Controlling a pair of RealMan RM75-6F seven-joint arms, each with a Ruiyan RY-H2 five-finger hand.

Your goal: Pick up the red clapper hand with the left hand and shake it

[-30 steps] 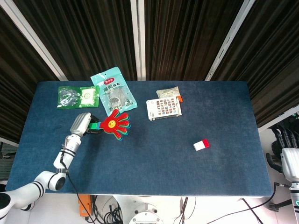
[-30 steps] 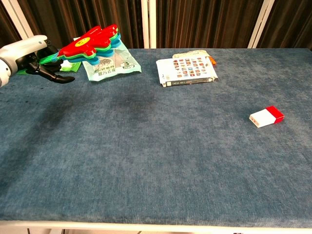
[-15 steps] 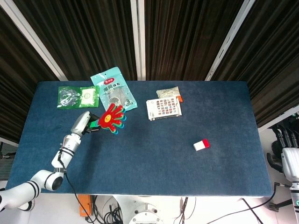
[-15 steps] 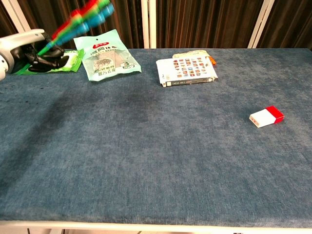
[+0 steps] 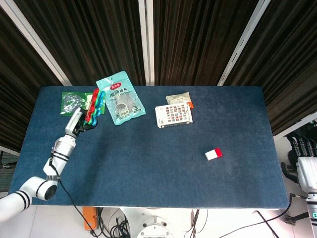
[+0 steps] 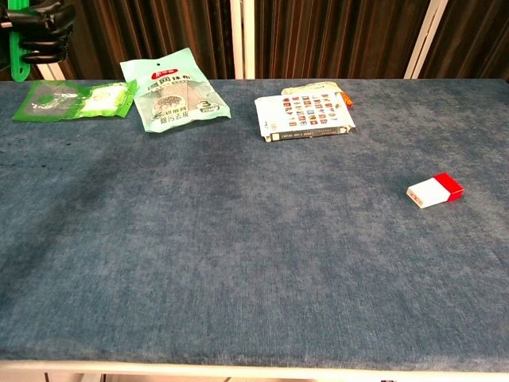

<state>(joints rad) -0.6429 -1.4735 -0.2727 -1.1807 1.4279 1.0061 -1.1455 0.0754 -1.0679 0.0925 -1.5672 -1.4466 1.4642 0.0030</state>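
My left hand (image 5: 78, 122) is raised above the table's far left and grips the green handle (image 6: 19, 46) of the red clapper hand (image 5: 94, 106). In the head view the clapper stands on edge, its red, green and blue layers fanned over the green packet. The chest view catches only my left hand's dark fingers (image 6: 44, 28) around the handle at the top left corner; the clapper's palm is out of frame there. My right hand (image 5: 307, 171) hangs off the table's right edge, its fingers plainly visible.
On the blue table (image 5: 148, 163) lie a green packet (image 5: 74, 103), a teal bag of cleaning cloths, a printed card box (image 5: 173, 116) with a small sachet (image 5: 179, 99) behind it, and a red-and-white block (image 5: 213, 154).
My left hand has lifted and swung the clapper up and to the left. It went from lying flat beside the teal bag to standing on edge over the green packet.
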